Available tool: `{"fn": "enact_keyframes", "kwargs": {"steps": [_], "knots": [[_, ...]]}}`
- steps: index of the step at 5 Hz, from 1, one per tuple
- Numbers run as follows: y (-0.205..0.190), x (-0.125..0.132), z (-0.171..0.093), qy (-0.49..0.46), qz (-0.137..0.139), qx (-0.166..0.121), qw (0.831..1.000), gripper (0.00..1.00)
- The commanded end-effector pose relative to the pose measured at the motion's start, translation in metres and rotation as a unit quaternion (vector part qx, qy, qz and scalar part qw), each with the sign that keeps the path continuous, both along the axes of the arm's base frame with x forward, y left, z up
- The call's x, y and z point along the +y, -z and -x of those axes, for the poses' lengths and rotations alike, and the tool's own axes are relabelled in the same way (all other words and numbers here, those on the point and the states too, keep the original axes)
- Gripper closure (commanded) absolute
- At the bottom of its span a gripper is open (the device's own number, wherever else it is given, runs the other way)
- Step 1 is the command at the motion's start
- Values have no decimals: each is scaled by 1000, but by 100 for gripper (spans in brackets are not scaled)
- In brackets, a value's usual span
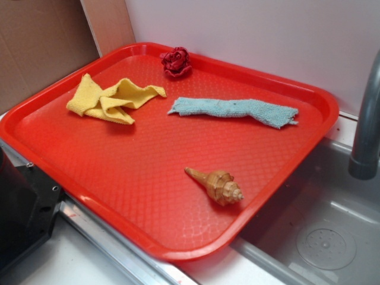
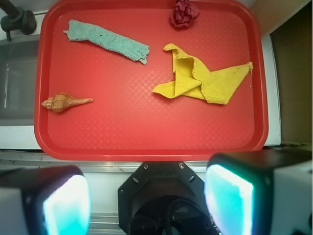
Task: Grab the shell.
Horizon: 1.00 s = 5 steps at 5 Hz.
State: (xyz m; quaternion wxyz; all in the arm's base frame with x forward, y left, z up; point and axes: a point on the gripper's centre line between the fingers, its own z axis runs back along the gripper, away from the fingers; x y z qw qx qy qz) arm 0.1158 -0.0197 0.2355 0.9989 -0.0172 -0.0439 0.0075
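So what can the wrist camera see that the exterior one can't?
Only the wrist view shows the gripper, its two fingers glowing at the bottom, spread apart.

Only the exterior view shows the white wall behind.

Both show the red tray holding the shell, yellow cloth, blue cloth and red rose cloth, plus the grey faucet.

Small tan-brown spiral conch shell (image 1: 217, 185) (image 2: 64, 102), ridged and knobby at the whorled end, tapering to a long thin point. Lying flat on its side, intact, free, nothing touching it. In the wrist view well ahead of the fingers (image 2: 67, 204), off to the left finger's side, point aimed right, knobby end left.
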Motion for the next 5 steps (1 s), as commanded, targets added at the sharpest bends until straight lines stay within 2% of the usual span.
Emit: {"fn": "enact_keyframes", "kwargs": {"steps": [1, 2, 3, 4, 5], "knots": [[0, 0, 0, 0, 0, 0, 1000, 0], [8, -3, -16, 70, -11, -19, 997, 0], [21, -15, -36, 176, -9, -29, 984, 0], [38, -41, -50, 291, 4, -21, 957, 0], [58, -65, -63, 408, 9, -30, 913, 0]]}}
